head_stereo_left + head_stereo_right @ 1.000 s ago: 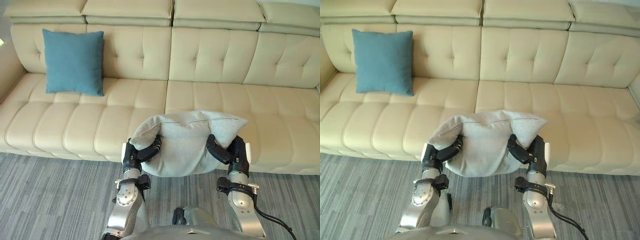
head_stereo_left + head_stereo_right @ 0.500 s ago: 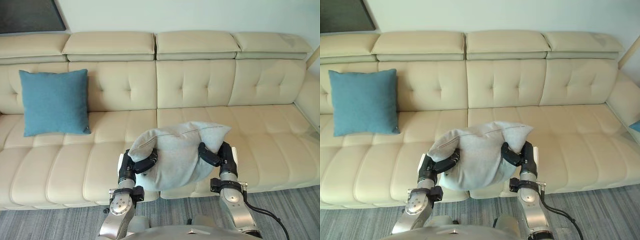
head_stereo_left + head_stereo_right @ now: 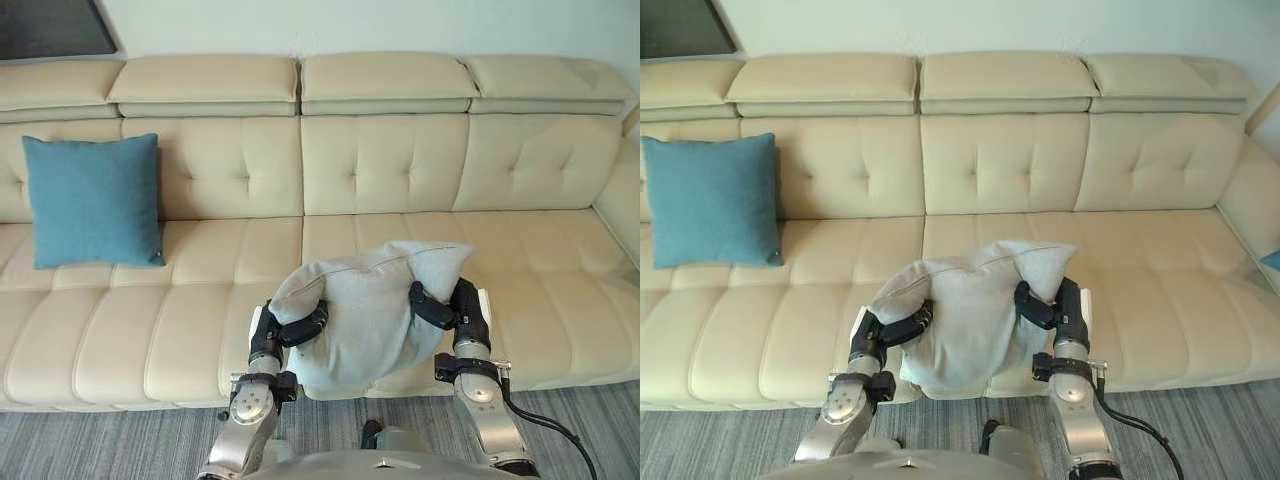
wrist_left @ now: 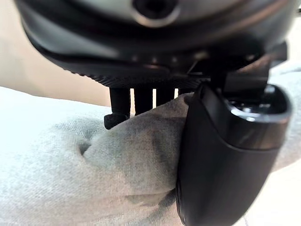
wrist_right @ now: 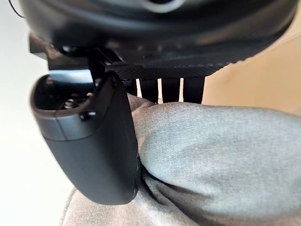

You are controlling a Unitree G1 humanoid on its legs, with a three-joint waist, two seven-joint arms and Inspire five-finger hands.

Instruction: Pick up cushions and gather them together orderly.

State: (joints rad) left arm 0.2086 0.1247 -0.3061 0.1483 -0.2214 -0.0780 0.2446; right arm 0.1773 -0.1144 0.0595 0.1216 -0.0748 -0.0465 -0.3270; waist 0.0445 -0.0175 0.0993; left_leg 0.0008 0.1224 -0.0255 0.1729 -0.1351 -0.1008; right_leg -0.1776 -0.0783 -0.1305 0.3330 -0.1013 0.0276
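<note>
Your left hand (image 3: 282,334) and right hand (image 3: 455,310) are pinching the grey cushion (image 3: 365,318) at its edges. Open sofa (image 3: 560,265) is lying beyond them, blue cushion (image 3: 92,200) leftward.

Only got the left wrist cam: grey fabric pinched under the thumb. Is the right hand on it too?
Observer: Yes. The right hand is curled into the opposite side of the grey cushion, mirroring the left hand.
Operator: Is it lifted off the sofa?
Observer: It is held between both hands at the front edge of the cream sofa. I cannot tell whether its underside touches the seat.
Operator: Any other cushion nearby?
Observer: A blue cushion leans upright against the backrest at the sofa's left end, well apart.
</note>
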